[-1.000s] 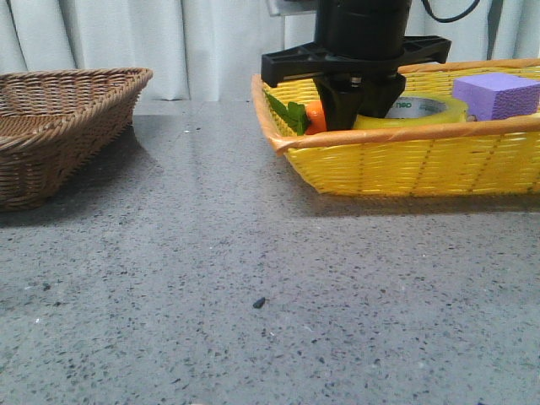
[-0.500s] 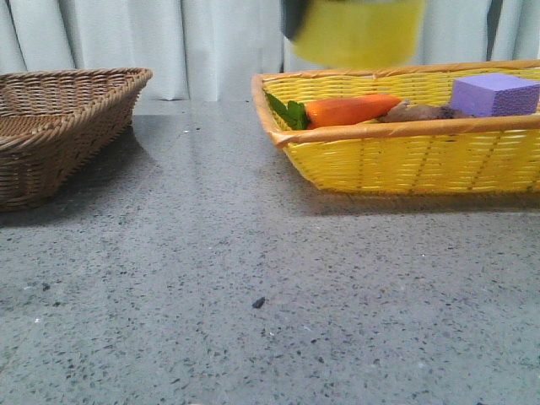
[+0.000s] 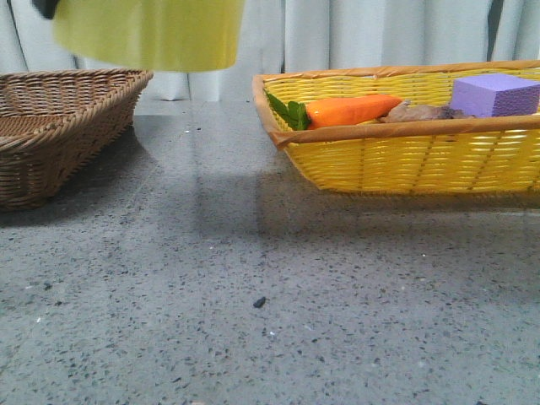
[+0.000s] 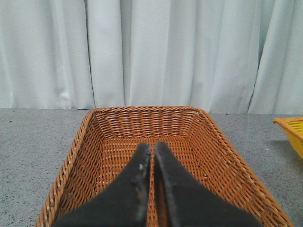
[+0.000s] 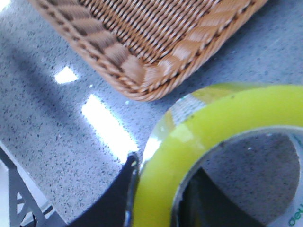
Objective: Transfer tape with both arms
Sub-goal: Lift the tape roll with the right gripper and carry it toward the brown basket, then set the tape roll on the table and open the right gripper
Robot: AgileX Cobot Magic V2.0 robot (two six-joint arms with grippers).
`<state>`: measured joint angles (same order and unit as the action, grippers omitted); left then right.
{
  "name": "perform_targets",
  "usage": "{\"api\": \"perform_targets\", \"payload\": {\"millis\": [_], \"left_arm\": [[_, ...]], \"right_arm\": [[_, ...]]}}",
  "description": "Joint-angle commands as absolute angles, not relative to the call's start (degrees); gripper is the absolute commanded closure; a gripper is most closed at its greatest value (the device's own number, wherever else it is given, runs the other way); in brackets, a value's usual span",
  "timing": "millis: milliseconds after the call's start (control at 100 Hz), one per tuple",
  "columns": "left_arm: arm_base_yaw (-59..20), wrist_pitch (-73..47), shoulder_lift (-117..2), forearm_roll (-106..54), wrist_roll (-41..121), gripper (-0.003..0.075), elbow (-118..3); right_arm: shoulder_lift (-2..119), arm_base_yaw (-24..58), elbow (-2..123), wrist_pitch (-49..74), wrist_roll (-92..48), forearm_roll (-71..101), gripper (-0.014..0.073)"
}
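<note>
The yellow-green tape (image 3: 148, 34) hangs in the air at the top left of the front view, blurred, above the near right corner of the brown wicker basket (image 3: 59, 118). My right gripper (image 5: 161, 198) is shut on the tape (image 5: 213, 118), one finger outside the roll and one inside its core. Only a black scrap of it shows in the front view (image 3: 46, 7). My left gripper (image 4: 152, 147) is shut and empty, held over the inside of the brown basket (image 4: 142, 109).
A yellow basket (image 3: 405, 160) at the right holds a carrot (image 3: 350, 110) and a purple foam block (image 3: 494, 93). Its corner shows in the left wrist view (image 4: 291, 127). The brown basket's corner (image 5: 156, 42) lies below the tape. Grey speckled table (image 3: 253, 295).
The right gripper lifted the tape out of the yellow basket and carried it left, from above that basket to above the brown basket's corner.
</note>
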<state>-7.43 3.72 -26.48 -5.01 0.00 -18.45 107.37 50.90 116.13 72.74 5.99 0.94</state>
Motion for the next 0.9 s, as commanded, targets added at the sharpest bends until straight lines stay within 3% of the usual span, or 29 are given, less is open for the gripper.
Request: {"api": "perform_targets", "payload": {"millis": [0,500,890], "left_arm": [[-7.41,8.38,-27.22,-5.42,-0.40,0.0741,-20.59],[-7.41,8.38,-27.22,-5.42,-0.40,0.0741,-20.59],[-7.41,8.41,-27.22,-5.42,-0.40,0.0741,-20.59]], "right_arm": [[104.76,51.53,116.29,74.99,5.88,-0.55,0.0641],[104.91,52.02,101.12,62.70,5.97,-0.80,0.0641],[105.11,52.02,99.36,55.86,5.97,-0.89,0.0621]]}}
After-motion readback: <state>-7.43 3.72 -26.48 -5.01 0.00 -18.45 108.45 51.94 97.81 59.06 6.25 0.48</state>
